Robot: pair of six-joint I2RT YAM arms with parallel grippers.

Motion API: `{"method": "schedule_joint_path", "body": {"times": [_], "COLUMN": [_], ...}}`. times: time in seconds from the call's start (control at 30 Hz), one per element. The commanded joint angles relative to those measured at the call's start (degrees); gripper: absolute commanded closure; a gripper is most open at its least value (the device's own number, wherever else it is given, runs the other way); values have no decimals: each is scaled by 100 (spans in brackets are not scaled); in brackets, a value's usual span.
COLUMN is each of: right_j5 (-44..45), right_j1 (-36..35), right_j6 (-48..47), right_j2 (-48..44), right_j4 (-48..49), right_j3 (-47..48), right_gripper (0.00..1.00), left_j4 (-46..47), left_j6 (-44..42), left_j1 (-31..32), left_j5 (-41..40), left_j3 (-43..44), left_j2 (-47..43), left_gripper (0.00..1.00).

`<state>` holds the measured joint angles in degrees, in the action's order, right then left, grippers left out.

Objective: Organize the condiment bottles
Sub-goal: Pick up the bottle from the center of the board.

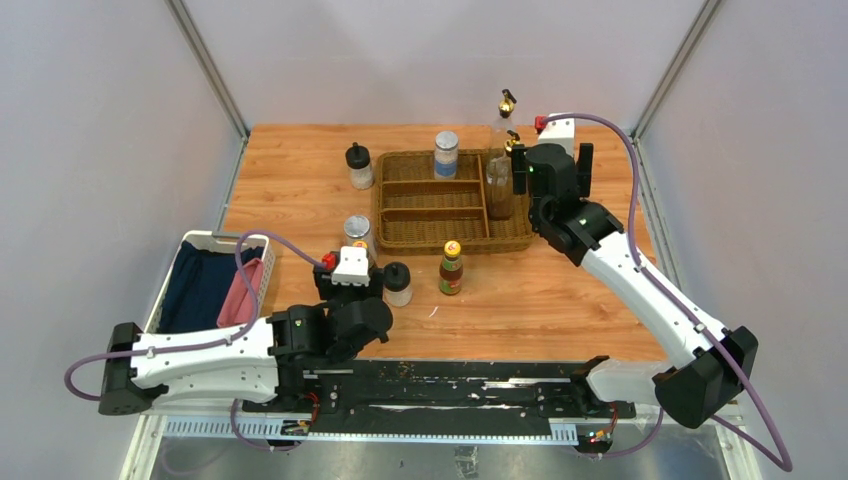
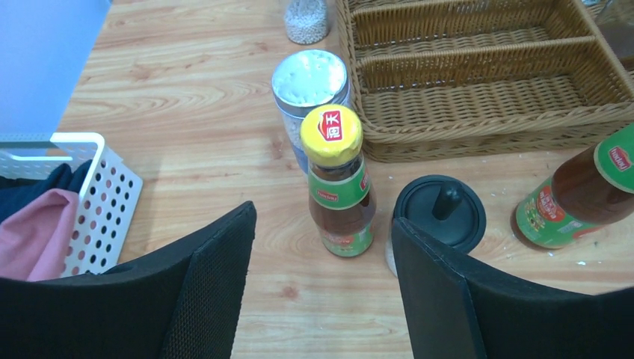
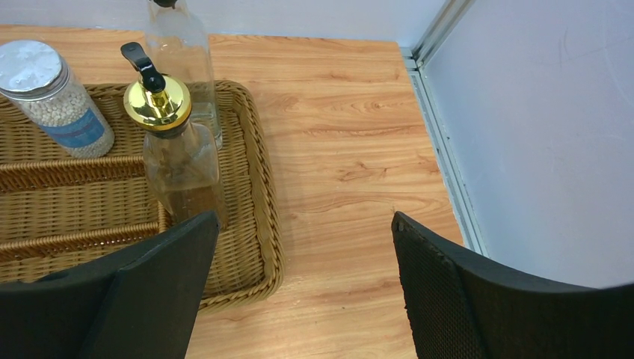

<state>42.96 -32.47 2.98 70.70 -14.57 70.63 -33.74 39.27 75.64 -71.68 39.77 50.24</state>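
Note:
My left gripper is open, and a yellow-capped sauce bottle stands upright just ahead between its fingertips, untouched. Behind that bottle is a silver-lidded shaker. A black-lidded jar sits against the right finger's outer side, with a second sauce bottle further right. Another black-lidded jar stands left of the wicker tray. In the tray are a shaker and a gold-spouted cruet; a second cruet stands behind. My right gripper is open and empty above the table beside the tray's right rim.
A white perforated basket holding dark blue and pink cloth sits at the table's left edge, close to my left arm. The cage frame and grey wall run along the right edge.

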Motion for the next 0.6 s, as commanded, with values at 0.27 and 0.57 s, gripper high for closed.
{"method": "schedule_joint_path", "body": {"times": [0.27,0.57], "right_j5": [-61,5], "right_j1": [48,48], "right_j6": [-35,-51], "right_j2": [-41,-57], "right_j4": [149,205], "right_j3": [-142,-198], "right_gripper": [10,10], "left_j4": [2664,3309], "left_j6": [-1453,-1790], "left_j1": [57,57], "left_j5": [-610,-614], "left_j3": [-911,-1148], "left_j2": [-290,-215], "left_gripper": [28,28]}}
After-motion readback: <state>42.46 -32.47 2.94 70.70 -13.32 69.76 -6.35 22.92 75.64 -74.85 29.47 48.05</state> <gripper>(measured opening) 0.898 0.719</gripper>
